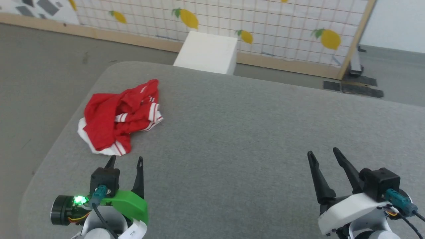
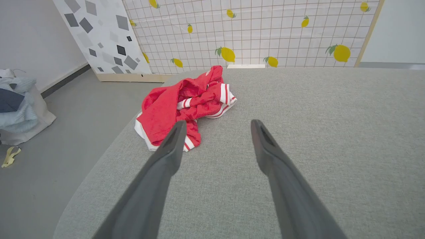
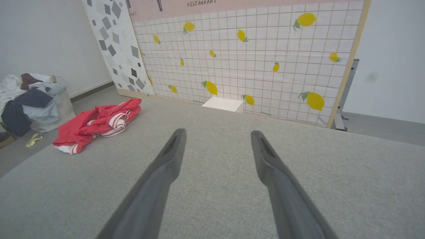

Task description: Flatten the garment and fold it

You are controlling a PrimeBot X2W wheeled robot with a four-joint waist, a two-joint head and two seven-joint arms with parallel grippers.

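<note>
The garment (image 1: 116, 118) is a red jersey with white, red-striped trim. It lies crumpled in a heap near the left edge of the grey padded table (image 1: 232, 139). My left gripper (image 1: 126, 159) hovers open just in front of the heap, close to its near hem, touching nothing. In the left wrist view the garment (image 2: 179, 106) sits just beyond the left fingertip of that gripper (image 2: 217, 122). My right gripper (image 1: 322, 152) stands open over bare table at the lower right, far from the garment (image 3: 96, 124). Its own view shows the right gripper (image 3: 217, 132) with nothing between the fingers.
A white box (image 1: 207, 53) stands on the floor behind the table. A lemon-print tiled screen (image 1: 232, 23) closes off the back. A pile of clothes (image 3: 30, 99) sits on the floor to the left. The table's left edge (image 1: 46, 156) curves down close to the garment.
</note>
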